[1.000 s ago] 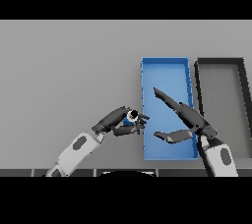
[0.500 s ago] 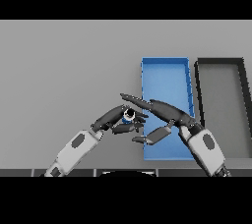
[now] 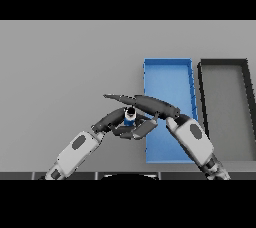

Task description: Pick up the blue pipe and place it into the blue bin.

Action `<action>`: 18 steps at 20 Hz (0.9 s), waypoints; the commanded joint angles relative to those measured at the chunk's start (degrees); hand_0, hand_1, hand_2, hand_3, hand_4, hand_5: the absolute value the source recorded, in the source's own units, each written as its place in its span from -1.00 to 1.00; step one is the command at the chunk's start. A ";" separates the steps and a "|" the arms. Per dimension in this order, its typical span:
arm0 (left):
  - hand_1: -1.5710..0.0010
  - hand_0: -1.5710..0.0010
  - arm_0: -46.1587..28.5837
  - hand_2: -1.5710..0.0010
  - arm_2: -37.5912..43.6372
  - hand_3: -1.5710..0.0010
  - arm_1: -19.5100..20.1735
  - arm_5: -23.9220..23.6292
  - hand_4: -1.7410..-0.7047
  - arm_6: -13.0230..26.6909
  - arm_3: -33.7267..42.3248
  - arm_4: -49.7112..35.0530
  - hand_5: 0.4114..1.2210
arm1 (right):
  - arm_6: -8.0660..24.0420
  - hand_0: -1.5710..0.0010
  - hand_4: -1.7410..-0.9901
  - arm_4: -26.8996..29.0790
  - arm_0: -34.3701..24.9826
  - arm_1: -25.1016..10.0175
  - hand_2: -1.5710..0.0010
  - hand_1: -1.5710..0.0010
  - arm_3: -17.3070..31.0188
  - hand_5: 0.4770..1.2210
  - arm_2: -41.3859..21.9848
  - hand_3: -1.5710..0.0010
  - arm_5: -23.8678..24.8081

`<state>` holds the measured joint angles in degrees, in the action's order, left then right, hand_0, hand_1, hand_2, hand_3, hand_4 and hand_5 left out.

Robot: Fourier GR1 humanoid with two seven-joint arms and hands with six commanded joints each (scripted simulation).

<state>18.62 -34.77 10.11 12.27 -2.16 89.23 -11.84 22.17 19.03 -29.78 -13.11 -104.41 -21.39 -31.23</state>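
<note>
Head view: the blue pipe point(image 3: 129, 118) is held upright in the curled left hand point(image 3: 116, 122), just left of the blue bin point(image 3: 167, 65). The right hand point(image 3: 150, 106), fingers straight, is laid over it. A clash between hands could knock the pipe onto the surface point(image 3: 65, 72).

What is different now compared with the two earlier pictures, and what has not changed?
The right robot hand swept left from above the blue rectangular bin and now reaches over the small blue pipe, fingers straight. The left robot hand stayed curled round the pipe, just left of the bin. The bin and the dark grey tray did not move.
</note>
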 commanded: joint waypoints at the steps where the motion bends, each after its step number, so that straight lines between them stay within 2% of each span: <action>1: -0.99 -1.00 -0.02 -1.00 -0.17 -0.78 0.04 0.12 -0.95 0.10 0.68 -0.18 1.00 | 0.55 0.93 0.26 0.10 -0.97 0.75 0.85 0.89 0.96 -0.89 -0.42 0.94 -0.24; 2: -0.77 -0.90 0.41 -0.74 -0.52 -0.46 0.01 -0.28 -0.79 -1.67 0.38 1.65 1.00 | 0.98 0.82 0.15 -0.13 -1.64 1.21 0.75 0.79 1.70 -0.88 -0.80 0.86 -0.61; 3: -0.43 -0.57 1.12 -0.39 -1.27 -0.17 1.09 -1.57 -0.75 0.65 0.74 4.40 1.00 | 1.73 0.64 0.04 0.20 -2.52 1.53 0.58 0.60 2.00 -0.86 -0.75 0.71 -0.61; 4: -0.14 -0.26 0.98 -0.11 -2.22 0.06 2.02 -2.44 -0.70 0.74 1.06 6.89 1.00 | 1.75 0.39 -0.07 0.12 -1.98 1.69 0.36 0.36 1.56 -0.84 -1.50 0.52 -1.25; 5: -0.06 -0.12 1.11 -0.01 -2.27 0.15 1.61 -3.16 -0.75 0.88 1.07 7.54 1.00 | 1.20 0.11 -0.23 0.60 -2.30 1.86 0.09 0.09 1.61 -0.80 -1.86 0.28 -1.95; 6: -0.10 -0.14 1.11 -0.08 -1.99 0.16 1.84 -3.18 -0.80 0.83 1.29 7.13 1.00 | 1.22 -0.11 -0.37 1.81 -3.20 2.16 -0.13 -0.13 2.35 -0.74 -1.68 0.11 -2.08; 7: -0.28 -0.31 -0.13 -0.26 -1.85 0.21 1.62 -3.08 -0.84 0.15 1.92 5.87 0.93 | 2.49 -0.29 -0.47 3.70 -3.63 2.54 -0.30 -0.30 2.69 -0.66 -1.66 -0.06 -1.49; 8: -0.43 -0.45 -0.21 -0.41 -1.08 0.27 0.31 -3.15 -0.87 0.39 1.51 4.24 0.94 | 2.94 -0.43 -0.39 4.28 -3.51 3.14 -0.44 -0.44 3.26 -0.53 -1.92 -0.24 -0.81; 9: -0.54 -0.56 -1.17 -0.53 -0.78 0.33 0.48 -2.77 -0.90 -1.54 2.15 3.15 0.95 | 3.49 -0.54 -0.34 4.92 -2.73 3.36 -0.55 -0.55 2.72 -0.39 -2.11 -0.40 -0.19; 10: -0.63 -0.65 -1.24 -0.62 -0.57 0.32 0.05 -2.24 -0.92 -2.26 1.81 2.35 0.96 | 2.13 -0.64 -0.29 4.50 -1.62 3.65 -0.64 -0.64 1.91 -0.11 -2.28 -0.52 0.18; 12: -0.77 -0.77 -1.48 -0.76 -0.82 0.30 -0.35 -2.28 -0.95 -1.30 1.90 2.14 0.98 | -0.03 -0.77 -0.25 1.54 -1.42 3.88 -0.77 -0.77 2.16 0.29 -2.12 -0.69 0.46; 14: -0.85 -0.86 -0.84 -0.85 -0.77 0.25 0.19 -2.86 -0.97 -1.60 1.50 2.91 0.99 | -1.01 -0.85 -0.25 -0.96 -1.45 4.12 -0.85 -0.85 1.89 0.55 -1.89 -0.80 -0.39; 16: -0.85 -0.91 -0.20 -0.90 -1.43 0.33 0.59 -3.10 -0.98 -1.26 1.57 3.51 0.99 | -1.30 -0.90 -0.28 -1.61 -0.46 4.85 -0.91 -0.91 0.79 0.71 -2.09 -0.87 -1.15; 18: -0.73 -0.91 0.32 -0.94 -1.28 0.36 1.80 -2.27 -0.99 -1.97 1.20 3.25 0.99 | -0.73 -0.94 -0.29 -0.40 0.62 5.57 -0.94 -0.94 0.51 0.81 -1.63 -0.92 -2.29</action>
<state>18.97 -36.04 11.89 10.10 -4.58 90.46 -8.61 21.50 18.66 -29.13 -7.52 -103.89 -23.03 -33.60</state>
